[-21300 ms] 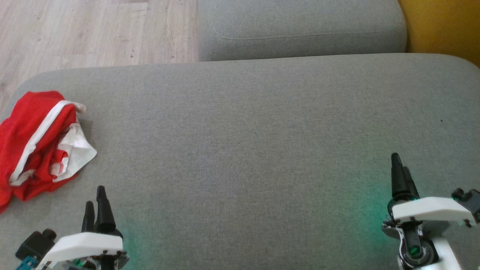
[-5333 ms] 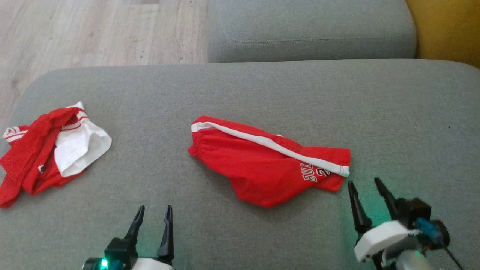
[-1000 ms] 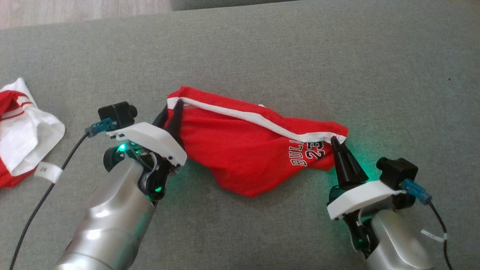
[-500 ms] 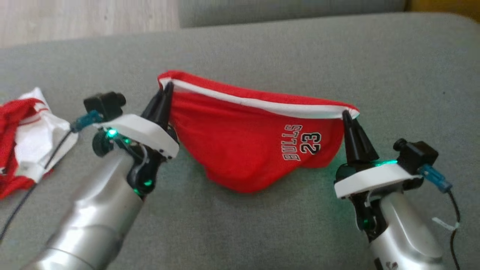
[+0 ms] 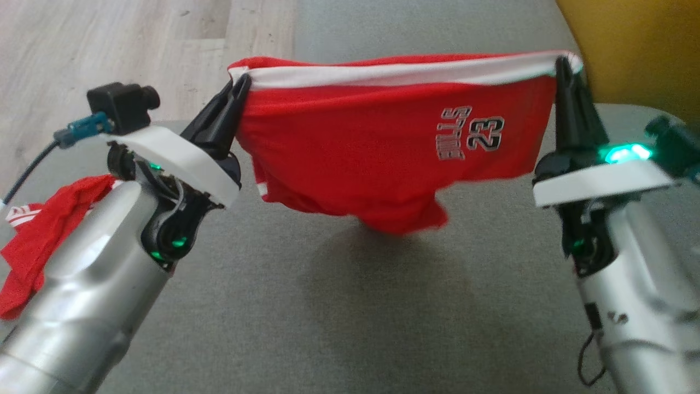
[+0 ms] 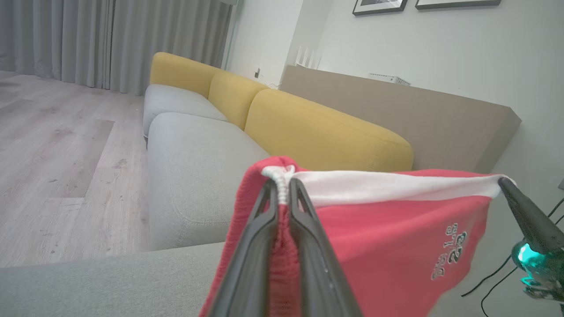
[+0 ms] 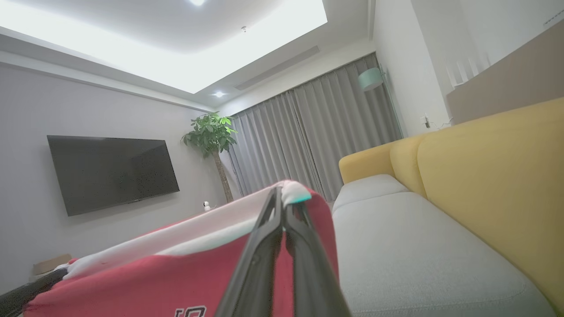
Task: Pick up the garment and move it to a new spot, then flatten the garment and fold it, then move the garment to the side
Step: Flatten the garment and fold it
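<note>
Red basketball shorts (image 5: 383, 142), white side stripe, "BULLS 23" print toward the right end: held aloft over the grey sofa seat (image 5: 328, 306), stretched level between the two grippers, striped edge uppermost, lower edge hanging loose above its shadow on the cushion. Left gripper (image 5: 240, 83): jaws pressed together on the gathered waistband corner at the shorts' left end, cloth pinched between the fingertips. Right gripper (image 5: 563, 63): jaws clamped on the opposite upper corner, white trim showing just past the tips. Second red-and-white garment (image 5: 38, 241): crumpled on the seat at far left, partly behind the left forearm. Yellow backrest (image 5: 629, 49): upper right. Wood floor (image 5: 109, 44): upper left.
</note>
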Available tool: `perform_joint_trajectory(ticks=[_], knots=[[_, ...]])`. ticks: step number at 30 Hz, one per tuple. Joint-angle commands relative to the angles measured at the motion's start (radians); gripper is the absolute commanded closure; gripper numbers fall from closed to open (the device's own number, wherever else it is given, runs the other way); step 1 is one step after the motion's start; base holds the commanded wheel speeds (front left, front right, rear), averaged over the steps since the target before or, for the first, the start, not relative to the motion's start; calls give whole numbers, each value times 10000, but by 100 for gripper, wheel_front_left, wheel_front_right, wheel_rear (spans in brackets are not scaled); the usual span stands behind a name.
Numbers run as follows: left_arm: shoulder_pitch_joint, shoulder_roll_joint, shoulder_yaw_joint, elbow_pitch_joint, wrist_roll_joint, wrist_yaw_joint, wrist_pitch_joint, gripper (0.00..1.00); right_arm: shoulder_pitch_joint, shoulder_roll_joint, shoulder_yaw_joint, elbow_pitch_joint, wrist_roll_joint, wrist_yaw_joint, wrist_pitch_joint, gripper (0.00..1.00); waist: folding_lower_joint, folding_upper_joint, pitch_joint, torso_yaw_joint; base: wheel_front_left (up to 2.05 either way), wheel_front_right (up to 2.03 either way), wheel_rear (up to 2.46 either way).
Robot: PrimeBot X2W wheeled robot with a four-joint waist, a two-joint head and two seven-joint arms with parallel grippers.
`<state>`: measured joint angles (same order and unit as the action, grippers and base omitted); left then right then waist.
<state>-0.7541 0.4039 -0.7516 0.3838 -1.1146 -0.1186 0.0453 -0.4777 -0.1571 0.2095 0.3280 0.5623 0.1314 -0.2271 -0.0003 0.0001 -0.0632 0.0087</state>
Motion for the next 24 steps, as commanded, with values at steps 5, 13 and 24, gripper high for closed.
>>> perform_joint_trajectory(ticks=[5,13,24], knots=[[-839,765,573,-731,-78,433,310,100,-1455,-411,501,-65,37,-7,702,100,3,-1,301,56,0,0,0],[-1873,207,947,-17,171,818,-347,100,-3613,-532,951,1385,-226,-7,720,100,3,-1,1453,121,0,0,0],[-4010,-1035,1532,2032,1538,255,-2978,100,-6416,-561,614,2525,-1163,-7,-338,100,3,-1,2450,108,0,0,0]])
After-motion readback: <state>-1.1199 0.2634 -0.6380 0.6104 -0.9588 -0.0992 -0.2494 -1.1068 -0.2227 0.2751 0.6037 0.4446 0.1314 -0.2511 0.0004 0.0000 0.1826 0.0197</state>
